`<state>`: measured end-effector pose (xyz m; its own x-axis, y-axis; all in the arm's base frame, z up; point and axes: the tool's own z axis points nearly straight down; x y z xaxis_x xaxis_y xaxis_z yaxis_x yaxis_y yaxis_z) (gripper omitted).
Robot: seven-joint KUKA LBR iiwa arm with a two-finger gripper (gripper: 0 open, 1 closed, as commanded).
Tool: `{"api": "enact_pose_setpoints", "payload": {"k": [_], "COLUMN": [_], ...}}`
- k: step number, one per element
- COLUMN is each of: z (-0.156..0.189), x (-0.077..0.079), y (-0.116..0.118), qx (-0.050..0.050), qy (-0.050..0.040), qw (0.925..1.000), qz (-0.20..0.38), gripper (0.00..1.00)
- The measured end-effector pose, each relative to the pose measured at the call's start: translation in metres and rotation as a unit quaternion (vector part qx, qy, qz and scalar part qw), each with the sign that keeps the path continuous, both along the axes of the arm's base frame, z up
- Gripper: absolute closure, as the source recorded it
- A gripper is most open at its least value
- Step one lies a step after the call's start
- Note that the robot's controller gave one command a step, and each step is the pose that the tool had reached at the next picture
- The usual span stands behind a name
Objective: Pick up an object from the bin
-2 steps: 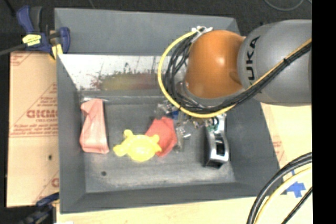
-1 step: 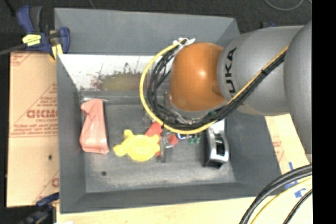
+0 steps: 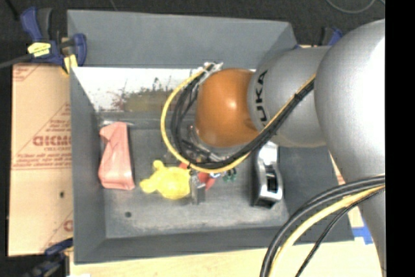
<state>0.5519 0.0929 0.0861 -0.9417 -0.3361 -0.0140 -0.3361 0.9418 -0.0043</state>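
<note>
1. The silver arm (image 3: 305, 100), with its orange wrist cover (image 3: 224, 107), rises highest over the grey bin (image 3: 181, 42).
2. Its pincer (image 3: 198, 192) points down near the floor's 6 o'clock. I cannot tell whether it is wide or narrow.
3. A yellow rubber toy (image 3: 165, 185) lies just beside the pincer, at its 9 o'clock.
4. A pink soft packet (image 3: 115, 156) lies at the bin's 9 o'clock.
5. A black-and-white device (image 3: 267, 180) lies at the bin's 4 o'clock.

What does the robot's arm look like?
The arm is fat, round and silver-grey, with black letters on it. An orange dome covers its wrist. Yellow and black cables loop round the dome. The gripper below is small and metal.
</note>
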Motion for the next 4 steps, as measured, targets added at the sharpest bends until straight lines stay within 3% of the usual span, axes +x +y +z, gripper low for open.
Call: {"api": "enact_pose_setpoints", "payload": {"k": [1,4], "z": [-0.0174,-0.0099], "x": [-0.0120,-0.0152], "y": [0.0087,0.0098], "qx": [0.002,0.001], "qy": [0.0005,0.0014], "qw": [0.9978,0.9975], "qz": [-0.067,-0.071], "gripper": [1.00,1.00]}}
